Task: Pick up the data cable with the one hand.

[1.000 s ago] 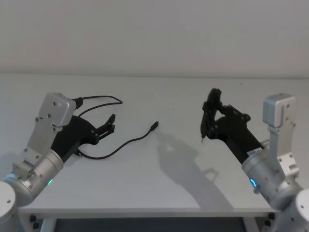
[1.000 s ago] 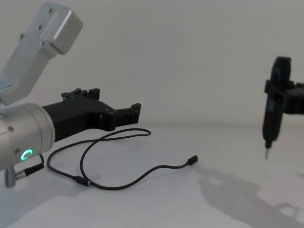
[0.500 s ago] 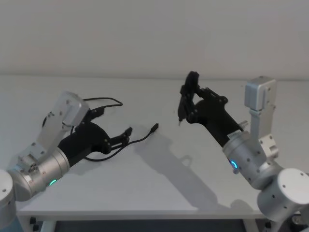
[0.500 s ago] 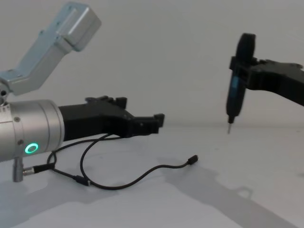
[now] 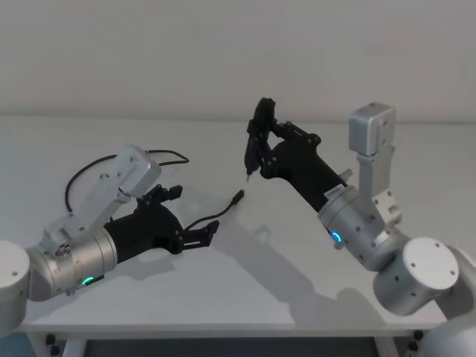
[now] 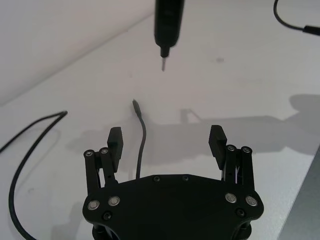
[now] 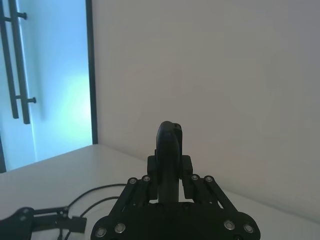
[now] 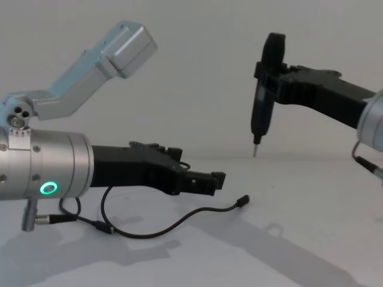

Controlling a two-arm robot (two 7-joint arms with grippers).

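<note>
Data cable: a thin, matte black, flexible cord lying in loose curves on the smooth white table. You see it left of centre in the head view, with one small plug free near frame centre and its middle run hidden behind the left arm. Left gripper: black and angular at lower left of the head view, with fingers spread and the cord running between them, touching neither. Right gripper: at upper centre, pressed together on a slim black pen-shaped tool with a thin metal tip.
</note>
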